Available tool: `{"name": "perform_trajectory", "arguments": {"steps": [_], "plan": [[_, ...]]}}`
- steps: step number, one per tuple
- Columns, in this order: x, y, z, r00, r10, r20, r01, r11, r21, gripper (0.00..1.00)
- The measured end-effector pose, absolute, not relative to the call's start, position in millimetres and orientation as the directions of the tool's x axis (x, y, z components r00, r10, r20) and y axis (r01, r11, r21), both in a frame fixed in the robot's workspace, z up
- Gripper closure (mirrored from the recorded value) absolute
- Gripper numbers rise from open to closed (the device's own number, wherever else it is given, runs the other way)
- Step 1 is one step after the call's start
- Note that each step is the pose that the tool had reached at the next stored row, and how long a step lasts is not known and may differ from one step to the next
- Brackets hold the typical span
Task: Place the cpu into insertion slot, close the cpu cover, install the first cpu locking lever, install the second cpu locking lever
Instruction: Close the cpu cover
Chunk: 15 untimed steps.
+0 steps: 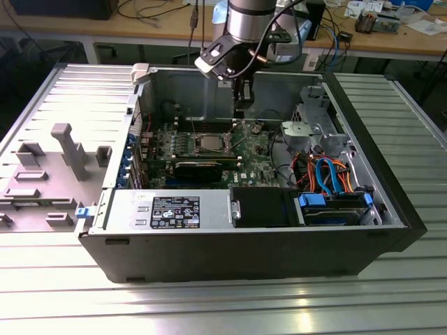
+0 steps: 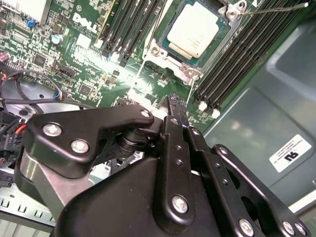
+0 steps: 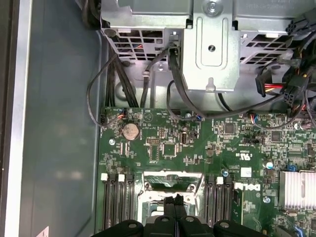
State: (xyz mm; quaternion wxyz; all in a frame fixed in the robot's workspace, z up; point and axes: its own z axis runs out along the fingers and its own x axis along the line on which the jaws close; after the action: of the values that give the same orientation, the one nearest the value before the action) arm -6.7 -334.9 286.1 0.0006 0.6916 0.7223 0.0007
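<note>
You see a green motherboard and black memory slots with white latches. The cpu top is a dull, pale silver-grey. The gripper is black with silver screw heads. The coin cell is silver. In the exterior view there are blue cables, orange cables, a dark grey case and a ribbed silver table.

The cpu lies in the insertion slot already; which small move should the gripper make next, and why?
Probably move the shut gripper a little to the right in the exterior view, away from the slot. The cpu sits flat in the insertion slot, the gripper holds nothing, and a thin locking lever appears unlatched, sticking out sideways.
</note>
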Motion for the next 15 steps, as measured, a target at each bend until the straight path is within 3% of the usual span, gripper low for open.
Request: {"name": "perform_trajectory", "arguments": {"steps": [15], "plan": [[23,-333,282,-0.044,0.999,0.000,0.999,0.044,-0.001,0.89]]}}
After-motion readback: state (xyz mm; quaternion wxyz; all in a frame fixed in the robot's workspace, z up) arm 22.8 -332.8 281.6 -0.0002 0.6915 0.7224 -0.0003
